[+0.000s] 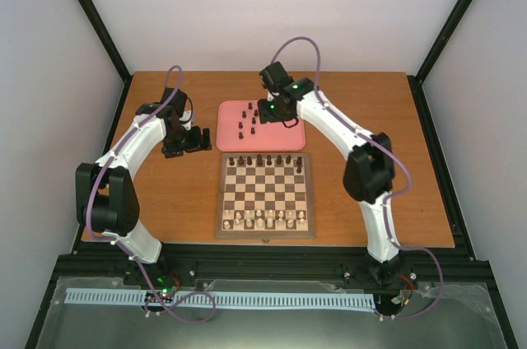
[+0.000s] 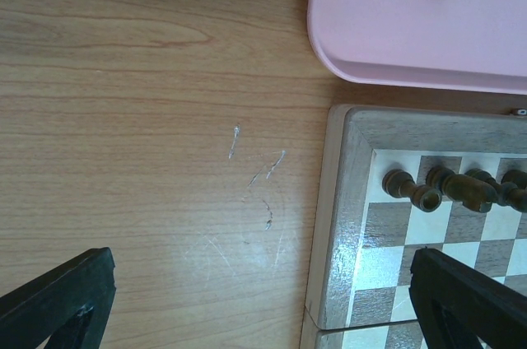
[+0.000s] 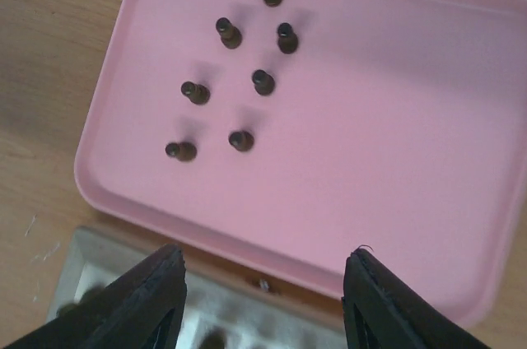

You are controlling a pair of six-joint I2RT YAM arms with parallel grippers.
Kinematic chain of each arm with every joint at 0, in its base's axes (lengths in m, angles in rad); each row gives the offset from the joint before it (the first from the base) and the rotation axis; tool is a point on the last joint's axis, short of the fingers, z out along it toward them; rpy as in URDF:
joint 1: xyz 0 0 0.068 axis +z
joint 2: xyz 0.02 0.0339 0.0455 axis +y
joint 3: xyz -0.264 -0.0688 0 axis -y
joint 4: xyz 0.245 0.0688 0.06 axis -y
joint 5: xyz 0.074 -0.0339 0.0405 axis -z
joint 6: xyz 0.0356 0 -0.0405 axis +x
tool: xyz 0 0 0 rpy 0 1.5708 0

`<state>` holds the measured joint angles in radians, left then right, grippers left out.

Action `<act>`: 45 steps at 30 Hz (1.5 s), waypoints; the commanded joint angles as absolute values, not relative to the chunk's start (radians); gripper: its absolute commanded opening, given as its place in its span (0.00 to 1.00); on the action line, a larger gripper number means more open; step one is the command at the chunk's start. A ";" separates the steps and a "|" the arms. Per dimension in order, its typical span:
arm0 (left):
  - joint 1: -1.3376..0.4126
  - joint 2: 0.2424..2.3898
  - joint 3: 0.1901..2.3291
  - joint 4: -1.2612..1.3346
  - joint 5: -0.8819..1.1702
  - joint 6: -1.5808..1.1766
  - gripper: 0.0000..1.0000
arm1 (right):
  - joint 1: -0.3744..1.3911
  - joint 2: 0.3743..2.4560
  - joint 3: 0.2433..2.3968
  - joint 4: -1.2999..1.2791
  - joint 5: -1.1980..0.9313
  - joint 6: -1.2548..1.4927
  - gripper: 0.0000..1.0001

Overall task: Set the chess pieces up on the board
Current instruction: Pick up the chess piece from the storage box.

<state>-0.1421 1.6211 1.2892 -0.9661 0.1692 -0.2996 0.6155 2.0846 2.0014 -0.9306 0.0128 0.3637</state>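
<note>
Your right gripper (image 3: pixel 263 287) is half open, empty, over the tray (image 3: pixel 395 118); seven pieces (image 3: pixel 263 81) stand in its 9 o'clock half. Your left gripper (image 2: pixel 263 295), wide open, hovers off the 10 o'clock corner of the board (image 2: pixel 339 217).

Dark pieces (image 3: pixel 263 81) crowd tray (image 3: pixel 412 118) left half; right half open.

Your top view: high, from near side, looking down over whole tabletop (image 1: pixel 412 160). Your left wrist view: close, straight down at chessboard (image 2: pixel 346 225) corner plus pink tray (image 2: pixel 387 28) edge. Right wrist: close above same tray, same chessboard edge.
</note>
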 commanded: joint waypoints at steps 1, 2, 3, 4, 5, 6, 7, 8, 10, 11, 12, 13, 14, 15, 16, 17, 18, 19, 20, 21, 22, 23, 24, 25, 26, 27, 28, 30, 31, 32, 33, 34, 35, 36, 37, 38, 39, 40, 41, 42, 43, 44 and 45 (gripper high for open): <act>-0.138 1.605 1.326 -0.967 0.180 -0.285 1.00 | 0.612 2.272 2.154 -0.947 -0.075 0.331 0.53; -0.139 1.606 1.330 -0.968 0.181 -0.285 1.00 | 0.613 2.304 2.174 -0.943 -0.094 0.329 0.53; -0.138 1.607 1.336 -0.968 0.182 -0.285 1.00 | 0.613 2.334 2.213 -0.937 -0.107 0.329 0.52; -0.138 1.611 1.339 -0.969 0.184 -0.285 1.00 | 0.613 2.358 2.233 -0.934 -0.118 0.328 0.52; -0.138 1.614 1.343 -0.969 0.186 -0.285 1.00 | 0.613 2.382 2.252 -0.933 -0.131 0.328 0.52; -0.138 1.616 1.346 -0.970 0.187 -0.285 1.00 | 0.613 2.406 2.267 -0.933 -0.140 0.328 0.52; -0.139 1.620 1.347 -0.971 0.191 -0.285 1.00 | 0.614 2.419 2.285 -0.931 -0.146 0.328 0.51; -0.139 1.621 1.346 -0.970 0.191 -0.285 1.00 | 0.614 2.430 2.295 -0.929 -0.149 0.328 0.51; -0.138 1.624 1.342 -0.967 0.192 -0.285 1.00 | 0.614 2.447 2.299 -0.919 -0.155 0.326 0.51; -0.139 1.626 1.339 -0.967 0.193 -0.285 1.00 | 0.614 2.458 2.301 -0.917 -0.156 0.326 0.51; -0.139 1.625 1.338 -0.968 0.193 -0.285 1.00 | 0.614 2.469 2.304 -0.919 -0.160 0.325 0.51; -0.139 1.626 1.337 -0.968 0.194 -0.285 1.00 | 0.614 2.482 2.308 -0.920 -0.164 0.324 0.51; -0.139 1.625 1.336 -0.968 0.194 -0.285 1.00 | 0.614 2.494 2.310 -0.920 -0.169 0.326 0.51; -0.138 1.624 1.335 -0.968 0.195 -0.285 1.00 | 0.613 2.503 2.315 -0.920 -0.167 0.329 0.50; -0.139 1.623 1.334 -0.968 0.194 -0.285 1.00 | 0.614 2.509 2.315 -0.913 -0.162 0.332 0.49; -0.139 1.622 1.333 -0.968 0.194 -0.286 1.00 | 0.615 2.516 2.316 -0.905 -0.155 0.336 0.48; -0.139 1.622 1.332 -0.969 0.193 -0.285 1.00 | 0.614 2.523 2.321 -0.896 -0.149 0.339 0.47; -0.138 1.622 1.330 -0.968 0.193 -0.286 1.00 | 0.614 2.532 2.330 -0.892 -0.146 0.340 0.46; -0.138 1.623 1.329 -0.968 0.193 -0.285 1.00 | 0.614 2.544 2.348 -0.895 -0.147 0.342 0.45; -0.138 1.624 1.328 -0.967 0.195 -0.285 1.00 | 0.614 2.564 2.375 -0.906 -0.144 0.344 0.45; -0.139 1.624 1.327 -0.966 0.195 -0.286 1.00 | 0.614 2.578 2.399 -0.920 -0.142 0.344 0.44; -0.138 1.626 1.327 -0.966 0.195 -0.285 1.00 | 0.614 2.588 2.418 -0.929 -0.135 0.345 0.43; -0.138 1.625 1.327 -0.966 0.195 -0.285 1.00 | 0.613 2.592 2.425 -0.931 -0.132 0.345 0.42; -0.138 1.625 1.327 -0.965 0.195 -0.285 1.00 | 0.613 2.594 2.424 -0.929 -0.128 0.346 0.42; -0.138 1.627 1.327 -0.965 0.195 -0.285 1.00 | 0.614 2.596 2.425 -0.926 -0.126 0.347 0.42; -0.139 1.628 1.327 -0.965 0.195 -0.285 1.00 | 0.614 2.598 2.425 -0.923 -0.126 0.348 0.41; -0.138 1.629 1.327 -0.965 0.195 -0.285 1.00 | 0.614 2.601 2.426 -0.922 -0.126 0.349 0.41; -0.139 1.630 1.326 -0.965 0.196 -0.285 1.00 | 0.614 2.607 2.425 -0.923 -0.120 0.351 0.40; -0.139 1.630 1.325 -0.965 0.195 -0.285 1.00 | 0.614 2.610 2.425 -0.923 -0.118 0.352 0.39; -0.138 1.630 1.325 -0.966 0.195 -0.285 1.00 | 0.614 2.613 2.426 -0.924 -0.117 0.354 0.39; -0.139 1.630 1.324 -0.966 0.195 -0.284 1.00 | 0.614 2.615 2.425 -0.920 -0.117 0.353 0.38; -0.139 1.631 1.324 -0.965 0.197 -0.284 1.00 | 0.613 2.618 2.426 -0.918 -0.119 0.355 0.38; -0.139 1.631 1.323 -0.965 0.197 -0.284 1.00 | 0.613 2.621 2.426 -0.915 -0.119 0.355 0.38; -0.139 1.631 1.321 -0.963 0.197 -0.284 1.00 | 0.614 2.623 2.425 -0.912 -0.120 0.356 0.37; -0.138 1.631 1.320 -0.963 0.196 -0.284 1.00 | 0.614 2.626 2.425 -0.910 -0.121 0.357 0.37; -0.139 1.631 1.319 -0.963 0.195 -0.284 1.00 | 0.614 2.630 2.428 -0.910 -0.121 0.358 0.36; -0.140 1.631 1.318 -0.963 0.195 -0.284 1.00 | 0.614 2.633 2.429 -0.911 -0.123 0.358 0.36; -0.138 1.632 1.319 -0.964 0.195 -0.284 1.00 | 0.614 2.635 2.431 -0.912 -0.125 0.358 0.35; -0.138 1.631 1.319 -0.963 0.194 -0.284 1.00 | 0.614 2.637 2.431 -0.914 -0.126 0.358 0.35; -0.139 1.631 1.319 -0.963 0.195 -0.285 1.00 | 0.614 2.638 2.431 -0.914 -0.126 0.357 0.33; -0.138 1.631 1.319 -0.964 0.195 -0.284 1.00 | 0.614 2.640 2.431 -0.916 -0.124 0.358 0.28; -0.138 1.631 1.318 -0.963 0.196 -0.283 1.00 | 0.614 2.641 2.431 -0.915 -0.123 0.358 0.23; -0.138 1.631 1.317 -0.964 0.195 -0.283 1.00 | 0.613 2.641 2.431 -0.914 -0.123 0.359 0.21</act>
<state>-0.1421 1.6264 1.3067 -0.9661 0.1879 -0.2996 0.6155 2.6194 2.4008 -0.9138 -0.1345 0.3573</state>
